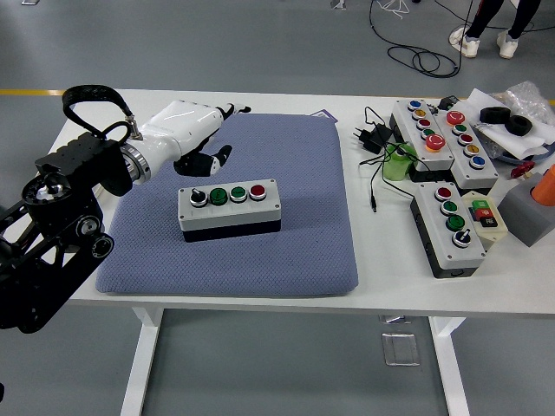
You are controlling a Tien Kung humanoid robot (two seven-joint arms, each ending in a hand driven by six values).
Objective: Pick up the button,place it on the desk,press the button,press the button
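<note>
On blue pad (pixel 286 251): button box (pixel 229 209) (untouched); left hand (pixel 186 132) above, empty.

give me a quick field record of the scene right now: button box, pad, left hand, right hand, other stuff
button box: grey box with a black knob, two green buttons, one red, lying on the pad
pad: blue-grey cushion on the white table
left hand: white hand raised behind the box, fingers relaxed, holding nothing
right hand: not in view
other: three more button boxes at right; tray at left

Person (pixel 492 22) cut off at top edge, orange object (pixel 545 185) cropped at right, left arm (pixel 43 251) leaving frame
</note>
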